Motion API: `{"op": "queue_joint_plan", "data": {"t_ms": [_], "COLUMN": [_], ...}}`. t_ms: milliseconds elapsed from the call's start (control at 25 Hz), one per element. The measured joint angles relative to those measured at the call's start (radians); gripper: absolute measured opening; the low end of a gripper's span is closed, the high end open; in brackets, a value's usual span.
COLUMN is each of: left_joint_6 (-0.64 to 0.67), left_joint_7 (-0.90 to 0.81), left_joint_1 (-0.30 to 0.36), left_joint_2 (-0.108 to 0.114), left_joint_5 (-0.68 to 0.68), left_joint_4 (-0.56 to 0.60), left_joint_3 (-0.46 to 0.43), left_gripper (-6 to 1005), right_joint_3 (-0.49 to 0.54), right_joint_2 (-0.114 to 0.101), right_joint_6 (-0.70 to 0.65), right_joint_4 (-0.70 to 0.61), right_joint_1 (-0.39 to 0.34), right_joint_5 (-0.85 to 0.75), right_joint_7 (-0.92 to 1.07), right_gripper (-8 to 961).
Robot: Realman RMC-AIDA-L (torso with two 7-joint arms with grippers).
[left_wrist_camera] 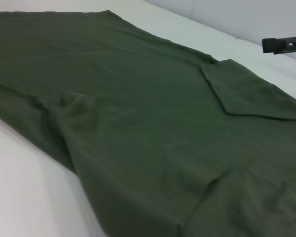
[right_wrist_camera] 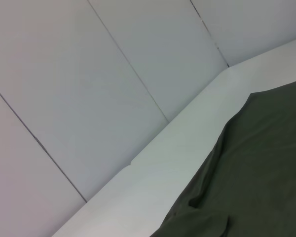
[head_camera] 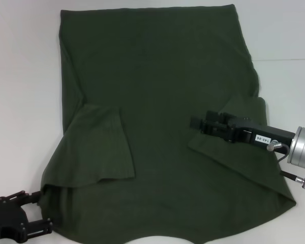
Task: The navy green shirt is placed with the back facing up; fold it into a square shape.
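The navy green shirt (head_camera: 157,101) lies spread on the white table (head_camera: 20,76), both sleeves folded inward. The right gripper (head_camera: 197,123) hovers over the right sleeve, jaws wide; the left gripper (head_camera: 38,211), jaws wide, sits at the shirt's near left corner

The head camera looks steeply down on the whole shirt (head_camera: 157,117) spread over the white table (head_camera: 20,101). The left wrist camera sits low and close, skimming across the cloth toward the far wall. The right wrist camera tilts up past the shirt's edge at the wall panels (right_wrist_camera: 89,98). All three share the shirt.
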Motion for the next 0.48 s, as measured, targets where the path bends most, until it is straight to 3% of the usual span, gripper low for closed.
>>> {"op": "queue_joint_plan", "data": {"t_ms": [200,480], "left_joint_6": [0.001,-0.008], "left_joint_7": [-0.001,-0.018], "left_joint_1": [-0.005,-0.015], "left_joint_2": [0.001,0.002], "left_joint_5": [0.000,-0.001], "left_joint_4": [-0.003,0.003], "left_joint_3": [0.005,0.005], "left_gripper": [815,725], "right_joint_3": [0.002,0.003], "right_joint_2": [0.000,0.000], "right_joint_6": [-0.002,-0.004], "right_joint_4": [0.000,0.000], "right_joint_1": [-0.001,-0.001], "right_joint_5": [0.000,0.000], "right_joint_7": [0.000,0.000], "right_gripper": [902,900]}}
